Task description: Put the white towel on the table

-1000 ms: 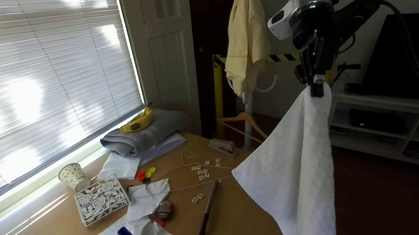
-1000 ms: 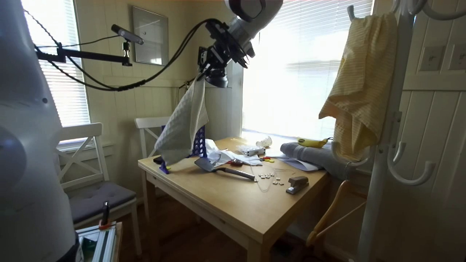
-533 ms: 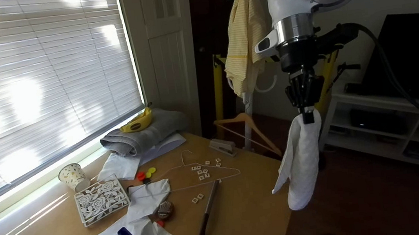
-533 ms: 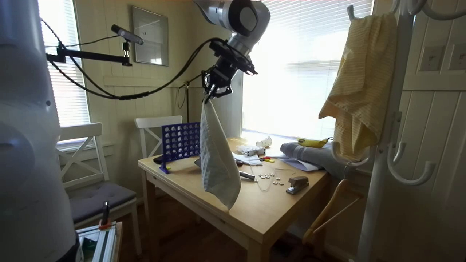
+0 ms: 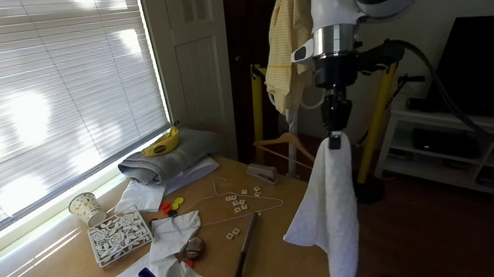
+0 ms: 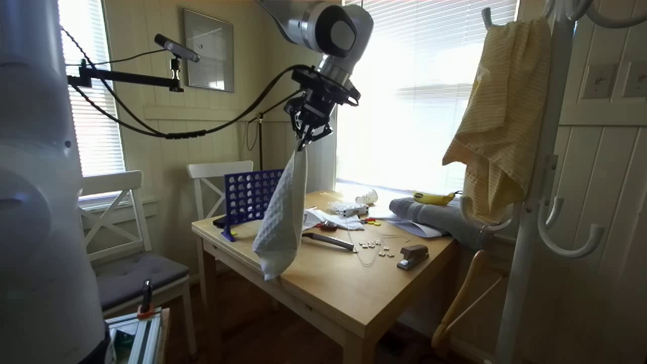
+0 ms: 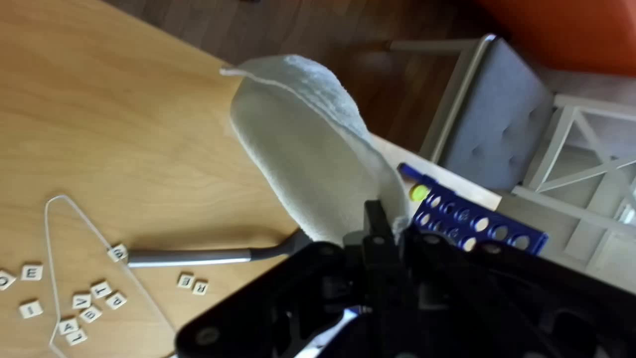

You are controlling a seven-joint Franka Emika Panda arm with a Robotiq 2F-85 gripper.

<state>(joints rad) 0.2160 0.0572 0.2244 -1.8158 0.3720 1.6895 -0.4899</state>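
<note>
Light brown wood tops the table point(image 6: 349, 288), your target. The white towel point(image 6: 283, 217) hangs by the table's near long edge in an exterior view, its free end crossing that edge line in the wrist view; contact is unclear. Expect it light, soft and limp, hard to damage but prone to swing. Your gripper point(image 6: 302, 145) pinches 1 upper end; that hold should serve, so lower inward from the edge.
</note>
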